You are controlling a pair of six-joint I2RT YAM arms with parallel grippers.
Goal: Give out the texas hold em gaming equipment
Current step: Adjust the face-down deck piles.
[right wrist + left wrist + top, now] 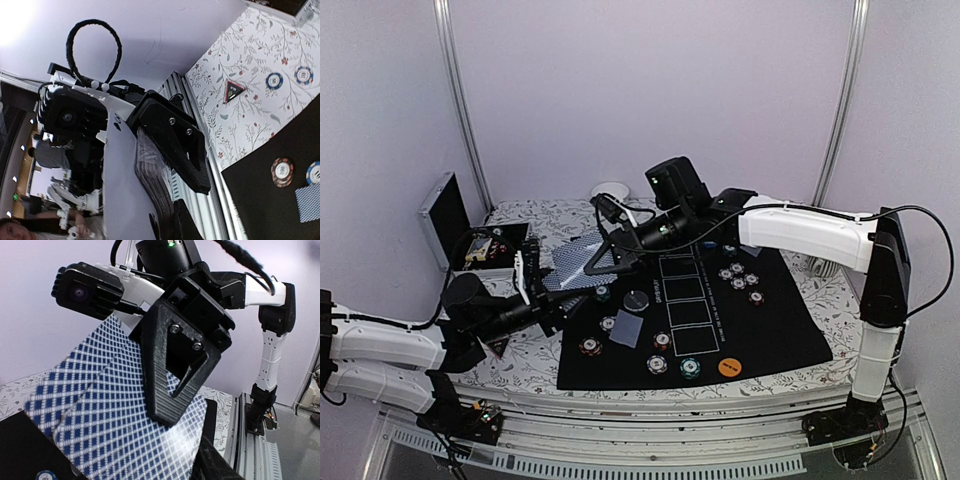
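Observation:
My left gripper point(556, 286) is shut on a deck of blue-checked playing cards point(576, 264), held tilted above the left edge of the black mat point(780, 325). My right gripper point(611, 257) reaches onto the deck and is shut on one card; its finger point(165, 365) lies flat on the checked back point(100, 415). In the right wrist view that card's white face point(122, 190) stands apart from the deck's edge point(160, 170). Several poker chips point(590, 347) lie along the mat's front, more point(738, 276) at its back. An orange button disc point(728, 367) and a face-down card point(628, 328) also lie there.
The open aluminium case point(445, 215) stands at the back left, with a white bowl point(610, 190) behind the arms. A black disc point(637, 300) lies on the mat. A triangle marker point(233, 91) and two chips point(274, 80) lie on the floral cloth.

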